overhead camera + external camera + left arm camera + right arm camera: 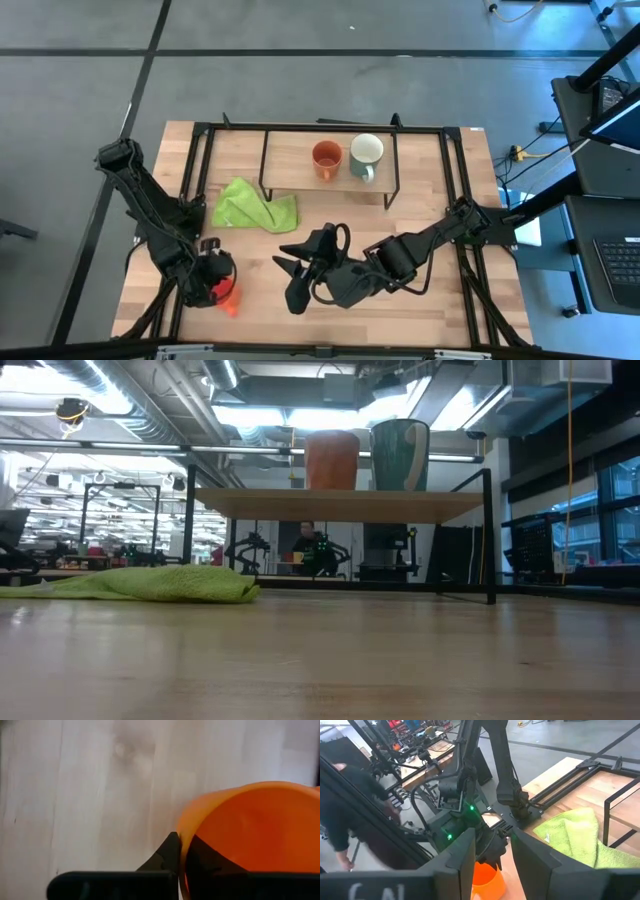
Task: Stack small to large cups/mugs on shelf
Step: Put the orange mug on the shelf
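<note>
The bright orange-red mug (pixel 230 296) is at the table's near left, in my left gripper (pixel 221 284), which is shut on it. The left wrist view looks into the mug (pixel 250 830). My right gripper (pixel 287 281) hovers open near the table's near middle, pointing left toward that mug (pixel 487 876) and touching nothing. The brown-orange mug (pixel 326 158) and the pale green mug (pixel 366 152) stand side by side on the shelf (pixel 290 150), also seen from the low view: brown-orange mug (pixel 331 460), green mug (pixel 400 455), shelf (pixel 340 505). My left gripper pinches the orange-red mug's wall at the rim (pixel 183 827), one finger (pixel 169 855) outside and one finger (pixel 202 857) inside the hollow. The fingers come from above, pointing down. Whether the mug's base rests on the table cannot be told.
A lime-green cloth (pixel 255 208) lies crumpled on the table left of the shelf's front legs (pixel 150 582). Black frame rails (pixel 455 180) run along the table's left, right and far sides. Bare wood lies between the cloth and the near edge. A person shows beyond the table (pixel 340 820).
</note>
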Available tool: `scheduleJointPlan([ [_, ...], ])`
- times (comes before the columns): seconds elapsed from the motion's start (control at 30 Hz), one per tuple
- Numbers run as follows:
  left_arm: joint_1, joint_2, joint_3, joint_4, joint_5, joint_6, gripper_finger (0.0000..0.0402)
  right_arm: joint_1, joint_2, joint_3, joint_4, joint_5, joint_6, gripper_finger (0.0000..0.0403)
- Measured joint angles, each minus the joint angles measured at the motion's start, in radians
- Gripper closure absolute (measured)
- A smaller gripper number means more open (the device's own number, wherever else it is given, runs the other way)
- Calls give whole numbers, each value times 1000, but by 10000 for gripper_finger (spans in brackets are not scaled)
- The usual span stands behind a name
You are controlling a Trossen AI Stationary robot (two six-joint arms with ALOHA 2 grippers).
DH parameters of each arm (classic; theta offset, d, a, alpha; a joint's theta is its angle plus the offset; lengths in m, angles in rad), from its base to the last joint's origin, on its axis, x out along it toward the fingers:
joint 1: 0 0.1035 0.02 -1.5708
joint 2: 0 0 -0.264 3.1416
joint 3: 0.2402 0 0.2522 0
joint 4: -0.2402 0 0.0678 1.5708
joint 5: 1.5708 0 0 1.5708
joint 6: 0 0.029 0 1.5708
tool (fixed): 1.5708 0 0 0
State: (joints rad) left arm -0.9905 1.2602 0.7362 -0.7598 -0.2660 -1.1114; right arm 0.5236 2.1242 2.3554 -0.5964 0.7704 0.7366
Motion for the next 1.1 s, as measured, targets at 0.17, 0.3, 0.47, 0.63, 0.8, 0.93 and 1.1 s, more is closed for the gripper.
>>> scheduleJointPlan([
  [0.17,21,-63,72,-58,-31,155,398,1,0,0,2,53,-4,275],
  [0.3,84,-109,214,-201,-75,373,399,15,-10,0,0,175,-44,275],
  [0.47,261,-115,454,-443,-114,742,399,59,-51,0,2,367,-102,275],
  [0.63,559,-109,632,-524,-76,1155,399,90,-71,0,-12,473,-121,275],
  [0.8,842,-40,780,-522,5,1648,399,98,-71,0,-19,514,-98,275],
  [0.93,1032,66,857,-524,106,1900,399,98,-71,0,-28,515,-53,275],
  [1.1,1180,209,918,-467,188,2033,399,98,-70,-12,-32,522,8,275],
])
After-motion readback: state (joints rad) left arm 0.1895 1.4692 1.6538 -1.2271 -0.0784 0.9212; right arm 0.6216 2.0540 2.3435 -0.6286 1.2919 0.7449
